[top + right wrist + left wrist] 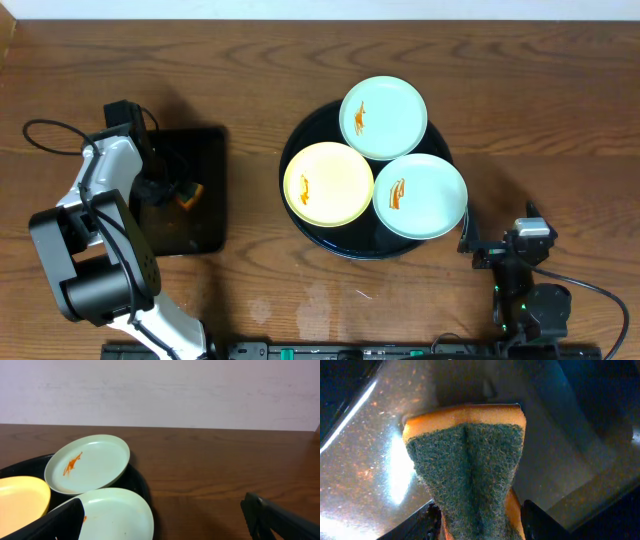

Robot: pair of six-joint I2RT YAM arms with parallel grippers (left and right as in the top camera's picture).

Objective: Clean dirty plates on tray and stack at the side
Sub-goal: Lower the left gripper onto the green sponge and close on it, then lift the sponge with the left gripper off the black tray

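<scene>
My left gripper (480, 521) looks pinched on the sponge (466, 455), well left of the tray (345, 243). My right gripper (162, 520) gapes wide just right of the tray. Three smeared plates (383, 117) sit on it.

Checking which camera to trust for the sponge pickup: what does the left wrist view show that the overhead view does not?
Only the left wrist view: the sponge's green scouring face, creased down the middle and pinched narrow between the fingers of the left pincer.

Only the overhead view: the upper mint plate, the yellow plate and the lower mint plate, each smeared orange, on the round tray. The right pincer is beside it.

Both: the sponge on the rectangular black tray.
</scene>
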